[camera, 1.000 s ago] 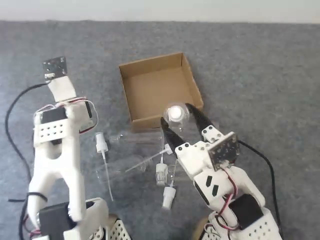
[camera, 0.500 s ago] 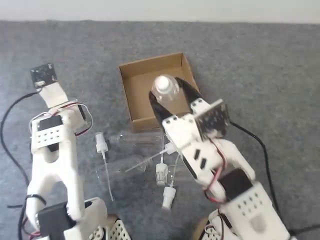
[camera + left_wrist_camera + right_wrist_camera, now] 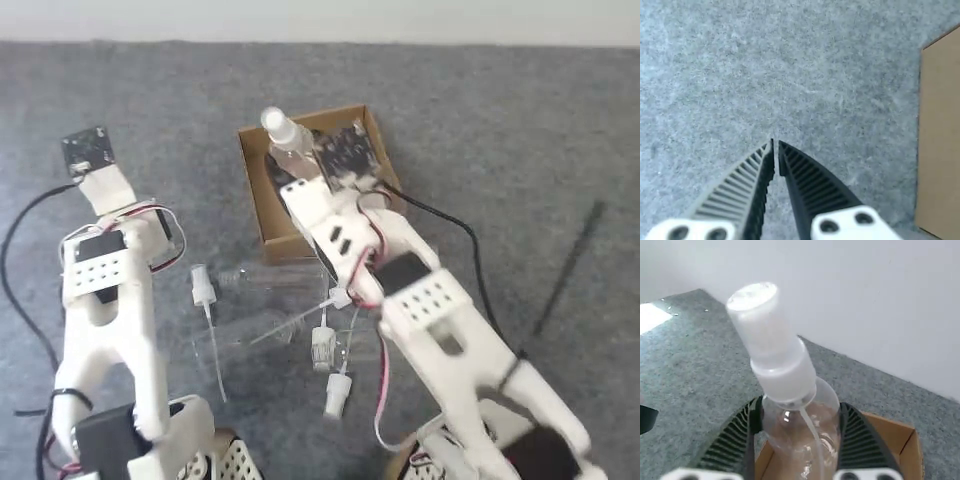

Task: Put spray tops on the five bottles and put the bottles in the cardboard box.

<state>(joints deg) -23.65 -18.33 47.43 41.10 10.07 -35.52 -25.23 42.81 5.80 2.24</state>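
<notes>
High view showed my right gripper (image 3: 298,162) clamped on a capped bottle (image 3: 278,125) above the far left corner of the box (image 3: 256,200). Next I should lower it and let go. Off left, my left gripper (image 3: 775,150) was closed, empty.

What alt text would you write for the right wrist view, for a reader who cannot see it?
The right gripper is shut on a clear bottle fitted with a white spray top, held above a cardboard box. A grey table and a white wall lie behind.
</notes>
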